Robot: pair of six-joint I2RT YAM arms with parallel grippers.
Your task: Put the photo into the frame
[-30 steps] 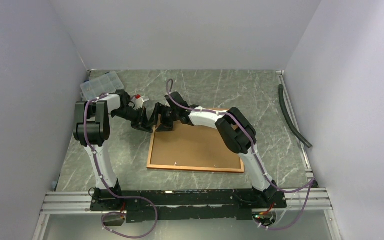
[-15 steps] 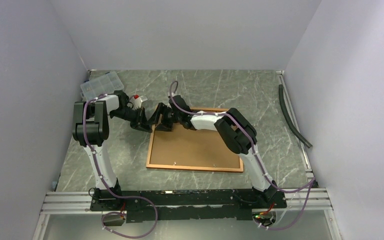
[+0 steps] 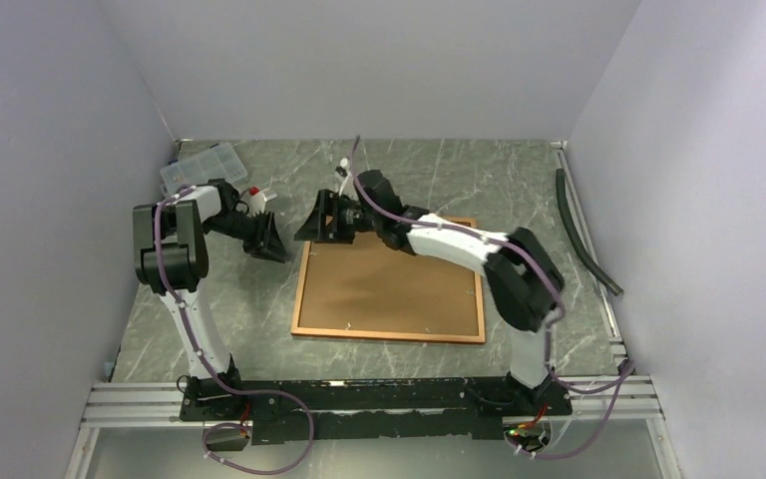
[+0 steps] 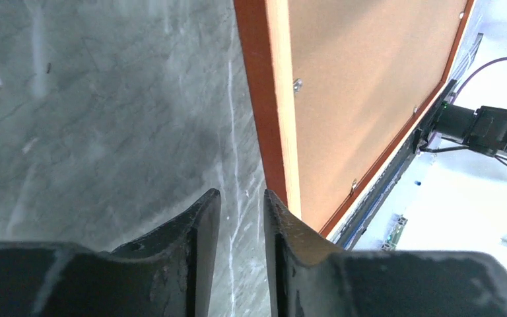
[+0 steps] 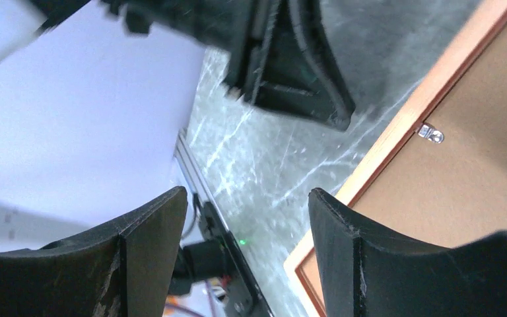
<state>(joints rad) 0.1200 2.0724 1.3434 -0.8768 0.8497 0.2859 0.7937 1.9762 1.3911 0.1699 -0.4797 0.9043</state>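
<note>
Two arms lean toward one spot, the far left corner of the frame [image 3: 389, 337]. The left arm rises from its base, folds at a high elbow and reaches right and down, so the left gripper [image 3: 264, 239] points at the table [image 3: 439, 180] just left of that corner. Its fingers [image 4: 198, 238] stand close together with only a narrow slit of stone between them, holding nothing. The right arm has its elbow raised beside the frame's right edge and its long white forearm running leftward along the far edge. The right gripper [image 3: 319, 220] hangs by the corner, jaws spread wide and empty, facing the left one across a short gap of table. The surface is grey-green stone with pale veins, closed in by plain pale walls. A clear compartment box [image 3: 197, 168] sits at the far left, a small red-and-white camera on the left arm's wrist, a dark hose [image 3: 580, 239] along the right wall, and a metal rail [image 3: 359, 394] carries both bases at the near edge. The frame lies flat, back upward, at mid table, its red-orange border around a brown backing board [image 3: 389, 289] with small metal clips [image 4: 297, 84] at the rim. Its left edge runs just right of the left fingers without touching them, and its corner shows behind the finger on the right of the right wrist view.
</note>
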